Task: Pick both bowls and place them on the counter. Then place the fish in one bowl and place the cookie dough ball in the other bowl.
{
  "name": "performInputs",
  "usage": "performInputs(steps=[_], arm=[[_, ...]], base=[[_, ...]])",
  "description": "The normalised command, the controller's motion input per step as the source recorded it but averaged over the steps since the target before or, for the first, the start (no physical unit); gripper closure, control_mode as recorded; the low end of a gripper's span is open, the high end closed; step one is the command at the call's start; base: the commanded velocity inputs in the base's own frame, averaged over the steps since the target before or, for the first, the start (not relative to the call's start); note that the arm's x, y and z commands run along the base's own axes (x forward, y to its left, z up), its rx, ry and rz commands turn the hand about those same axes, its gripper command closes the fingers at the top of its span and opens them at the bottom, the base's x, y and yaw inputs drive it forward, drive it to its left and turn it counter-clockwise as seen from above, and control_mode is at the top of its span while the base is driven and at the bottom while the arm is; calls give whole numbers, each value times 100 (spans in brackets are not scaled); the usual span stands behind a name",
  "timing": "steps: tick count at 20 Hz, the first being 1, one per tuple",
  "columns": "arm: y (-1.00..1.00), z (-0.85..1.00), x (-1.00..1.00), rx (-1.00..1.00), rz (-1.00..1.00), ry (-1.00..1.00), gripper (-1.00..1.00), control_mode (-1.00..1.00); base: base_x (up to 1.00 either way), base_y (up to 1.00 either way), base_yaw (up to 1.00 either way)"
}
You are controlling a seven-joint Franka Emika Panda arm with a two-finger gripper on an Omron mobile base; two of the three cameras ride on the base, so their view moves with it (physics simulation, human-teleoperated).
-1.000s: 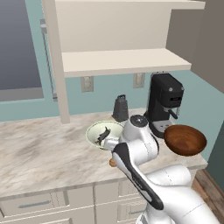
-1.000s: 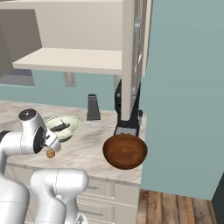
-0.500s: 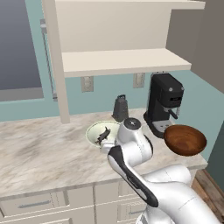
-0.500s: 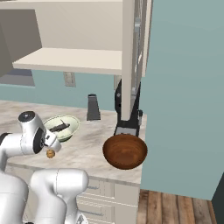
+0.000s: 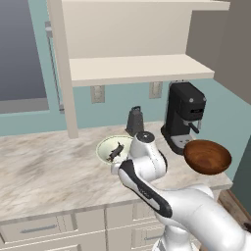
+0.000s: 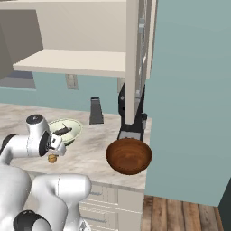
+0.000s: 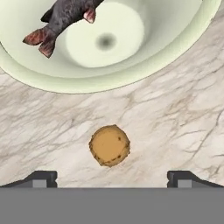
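Note:
The cookie dough ball [image 7: 109,145] lies on the marbled counter [image 7: 175,122], just ahead of my gripper [image 7: 112,179]. The gripper is open, its fingertips [image 7: 41,178] set wide to either side of the ball and clear of it. Just beyond the ball stands the cream-white bowl [image 7: 144,72] with the dark fish [image 7: 65,17] inside. From the right base view, the gripper [image 6: 53,153] hangs right over the ball [image 6: 53,158], in front of the cream bowl [image 6: 67,131]. The reddish-brown bowl [image 6: 129,155] [image 5: 207,157] sits empty near the counter's right end.
A black coffee machine [image 5: 184,115] and a dark grater [image 5: 135,120] stand at the back of the counter [image 5: 49,171]. A cream shelf [image 5: 137,68] hangs above them. A teal wall panel [image 6: 189,90] closes off the right end.
My hand has come down and shifted a little left over the cookie dough ball, and my arm now hides it in the left base view. The jaws stayed open. Bowls and fish have not moved.

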Motion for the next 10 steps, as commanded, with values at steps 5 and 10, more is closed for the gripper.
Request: performInputs(steps=[5,10], arm=[[2,-24,10,-3,8,4,-100,-100],[0,-21,2,0,7,4,-100,-100]], base=[[0,0,0],[0,0,0]])
